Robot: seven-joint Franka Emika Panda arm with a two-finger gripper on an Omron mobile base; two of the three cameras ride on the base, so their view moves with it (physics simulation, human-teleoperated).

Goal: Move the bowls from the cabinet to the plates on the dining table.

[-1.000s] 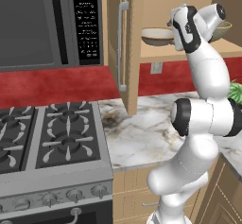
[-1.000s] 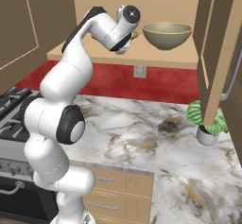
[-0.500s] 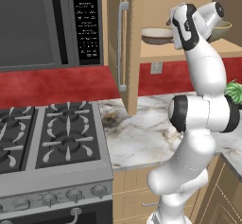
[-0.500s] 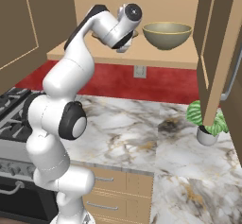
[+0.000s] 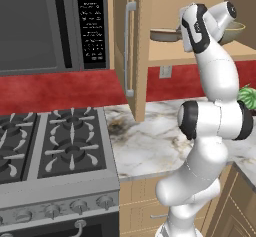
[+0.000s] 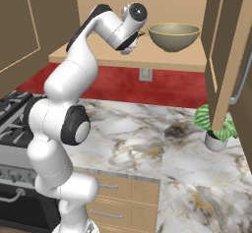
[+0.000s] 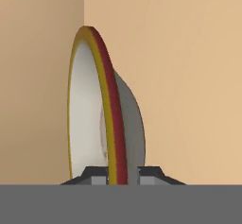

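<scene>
1. The fingers (image 7: 123,175) are squeezed tight on the rim of the wide shallow cream bowl with the yellow and dark red rim (image 7: 97,109).
2. That bowl (image 5: 164,34) is held up off the wooden shelf (image 5: 170,57) of the light tan wall cabinet (image 5: 137,51).
3. The deeper olive-beige bowl (image 6: 174,36) sits on that shelf.

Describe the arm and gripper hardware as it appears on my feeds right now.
The arm is built of glossy white, rounded segments with dark grey-black bands at the joints, one a big dark disc at the elbow. A round dark cap sits at the wrist end. No cables or markings show. The gripper has two small dark, blocky finger tips.
</scene>
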